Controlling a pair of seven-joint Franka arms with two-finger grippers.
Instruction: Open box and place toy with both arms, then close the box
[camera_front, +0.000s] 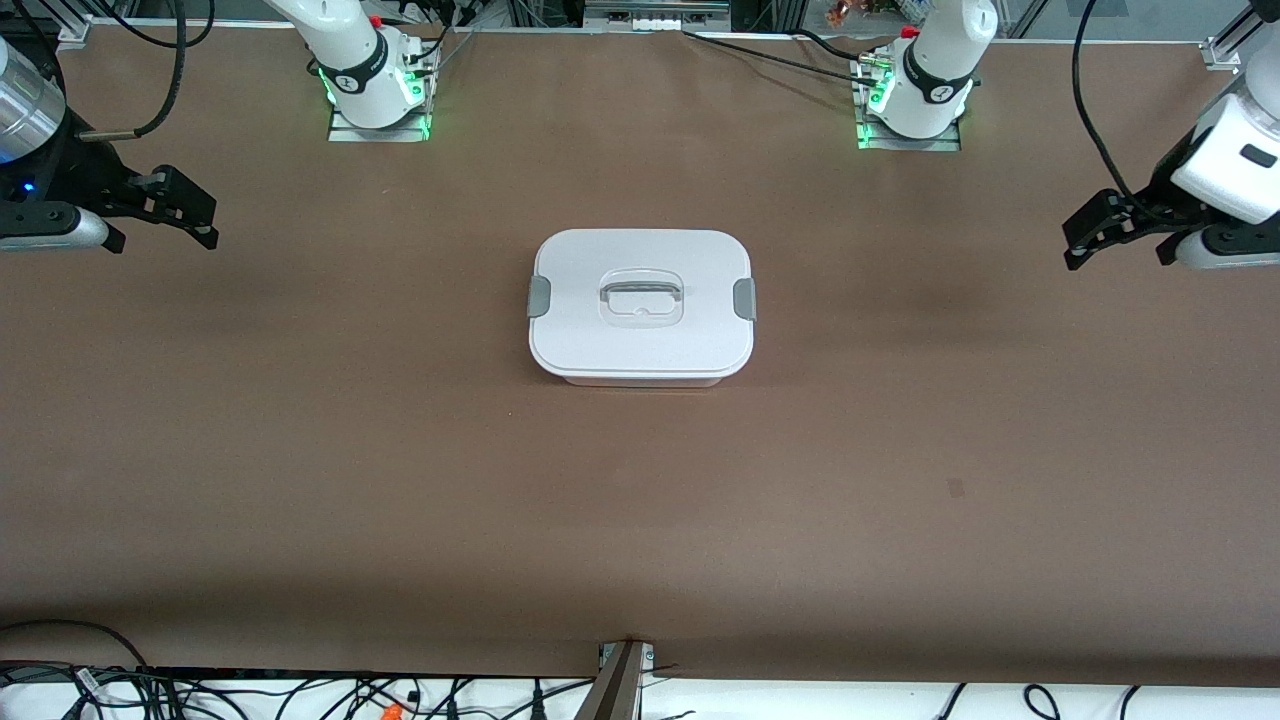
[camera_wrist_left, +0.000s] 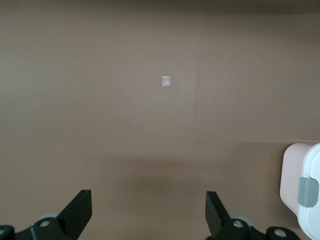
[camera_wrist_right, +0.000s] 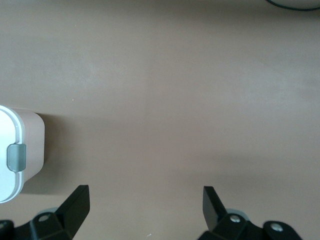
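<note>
Box (camera_front: 641, 305) sat shut, lid clipped, mid-surface (camera_front: 400, 480), between my two arms. I saw the left gripper (camera_front: 1085, 235) over its end of the surface, the right gripper (camera_front: 190, 212) over its own, each with jaws spread apart and empty.

Rounded-rect translucent pinkish plastic box (camera_front: 641, 378) w/ white lid (camera_front: 640, 340) sits flat at mid brown table (camera_front: 300, 450), roughly between the two arm bases but nearer the front camera. Lid on, closed. Grey side clips (camera_front: 539, 296), one per short end, lie against the lid. Recessed clear handle (camera_front: 641, 293) at lid centre, lying flat. Pink plush toy not visible.
</note>
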